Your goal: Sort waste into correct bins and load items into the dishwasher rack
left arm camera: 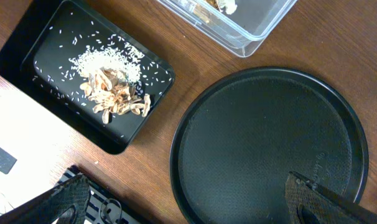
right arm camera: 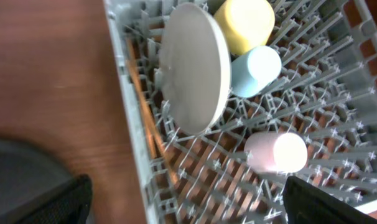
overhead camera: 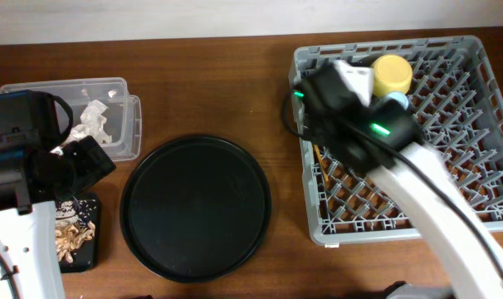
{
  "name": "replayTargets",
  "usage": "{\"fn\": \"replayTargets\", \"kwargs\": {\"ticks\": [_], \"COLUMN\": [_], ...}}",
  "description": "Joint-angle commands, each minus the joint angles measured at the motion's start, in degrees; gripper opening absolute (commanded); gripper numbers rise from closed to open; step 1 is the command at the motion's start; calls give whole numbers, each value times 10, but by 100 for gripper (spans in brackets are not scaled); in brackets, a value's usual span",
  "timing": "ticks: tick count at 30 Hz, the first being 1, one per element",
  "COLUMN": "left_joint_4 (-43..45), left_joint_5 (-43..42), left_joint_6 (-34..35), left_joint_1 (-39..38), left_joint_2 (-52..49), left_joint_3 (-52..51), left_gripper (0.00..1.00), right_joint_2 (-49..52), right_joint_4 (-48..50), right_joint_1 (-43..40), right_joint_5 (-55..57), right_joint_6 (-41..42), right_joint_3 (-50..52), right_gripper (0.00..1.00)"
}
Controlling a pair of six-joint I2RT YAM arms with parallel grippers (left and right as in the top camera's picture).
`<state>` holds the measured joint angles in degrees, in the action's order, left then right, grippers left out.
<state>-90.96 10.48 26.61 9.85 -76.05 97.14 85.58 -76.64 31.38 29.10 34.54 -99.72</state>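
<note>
The grey dishwasher rack [overhead camera: 451, 191] stands at the right. In the right wrist view the pale grey plate [right arm camera: 198, 68] stands on edge in the rack [right arm camera: 127, 130], with the yellow bowl [right arm camera: 244, 25], light-blue cup [right arm camera: 255, 70] and pink cup [right arm camera: 275, 152] lying beside it. Thin wooden chopsticks [right arm camera: 144, 109] lie along the rack's left wall. My right gripper [right arm camera: 188, 208] is open and empty above the rack's left edge. The clear tub [overhead camera: 123, 124] holds the white napkin [overhead camera: 92, 123]. The small black tray [left arm camera: 27, 62] holds brown food scraps [left arm camera: 117, 96] and rice [left arm camera: 101, 59]. My left gripper [left arm camera: 188, 208] is open and empty.
A large round black tray [overhead camera: 196, 206] lies mid-table between the bins and the rack; it also shows in the left wrist view [left arm camera: 269, 143]. The right arm [overhead camera: 417, 174] crosses over the rack. The left arm [overhead camera: 27, 174] covers part of the tub and black tray.
</note>
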Motion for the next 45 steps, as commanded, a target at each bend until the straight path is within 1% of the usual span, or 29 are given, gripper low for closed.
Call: {"fn": "replayTargets", "kwargs": {"ticks": [1, 5, 8, 13, 14, 18, 21, 23, 33, 36, 38, 41, 42, 45], "left_joint_4": [0, 0, 0, 0, 0, 0, 0, 0, 0, 0, 0, 0, 0, 0], "left_joint_5": [-2, -2, -2, -2, -2, -2, -2, -2, -2, -2, -2, -2, -2, -2], "left_joint_6": [5, 5, 5, 5, 5, 5, 5, 5, 5, 5, 5, 5, 5, 5], "left_joint_1": [3, 3, 3, 3, 3, 3, 3, 3, 3, 3, 3, 3, 3, 3], "left_joint_2": [7, 7, 7, 7, 7, 7, 7, 7, 7, 7, 7, 7, 7, 7], "left_joint_3": [6, 6, 6, 6, 6, 6, 6, 6, 6, 6, 6, 6, 6, 6], "left_gripper": [99, 99, 99, 99, 99, 99, 99, 99, 99, 99, 99, 99, 99, 99], "right_joint_2": [-88, -181, -245, -365, -402, -465, -477, -476, -476, -477, -486, -505, -516, -565], "right_joint_4": [-45, -132, -182, -188, -187, -187, -187, -187, -186, -196, -196, -200, -188, -96], "right_joint_1": [1, 1, 1, 1, 1, 1, 1, 1, 1, 1, -2, -30, -44, -91], "right_joint_5": [-52, -52, -51, -58, -73, -114, -149, -152, -152, -89, -91, -96, -95, -90], "right_joint_6": [24, 29, 71, 144, 178, 246, 249, 249, 249, 249, 249, 249, 249, 227], "right_joint_3": [-12, -3, 37, 177, 226, 317, 353, 364, 367, 367, 368, 369, 369, 372], "right_gripper": [98, 98, 98, 98, 98, 98, 98, 98, 98, 99, 99, 98, 98, 98]}}
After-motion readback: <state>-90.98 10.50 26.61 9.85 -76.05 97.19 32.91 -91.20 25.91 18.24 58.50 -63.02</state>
